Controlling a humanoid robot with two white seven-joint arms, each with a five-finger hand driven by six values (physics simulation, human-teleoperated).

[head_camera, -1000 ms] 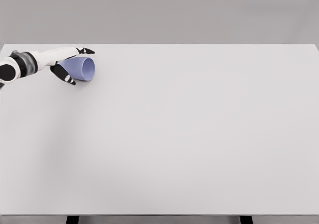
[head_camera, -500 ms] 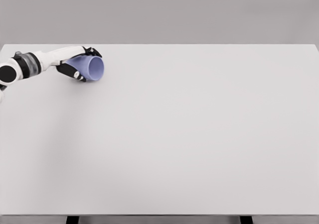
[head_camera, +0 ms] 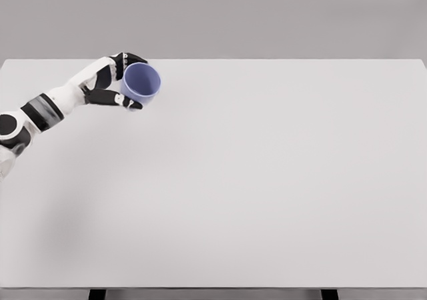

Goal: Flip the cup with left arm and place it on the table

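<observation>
A light blue cup (head_camera: pixel 141 83) is held at the far left of the white table (head_camera: pixel 253 180), near its back edge. Its open mouth faces toward me and slightly up, so I see into it. My left hand (head_camera: pixel 127 80) is shut on the cup from its left side, dark fingers over the top rim and thumb under it. The white left arm (head_camera: pixel 47 110) runs in from the left edge. Whether the cup touches the table I cannot tell. The right arm is out of view.
The table's back edge runs just behind the cup, with a plain grey wall beyond.
The left hand closed on the cup, which lay on its side, carried it a little to the right, and turned it so the mouth now faces me.
</observation>
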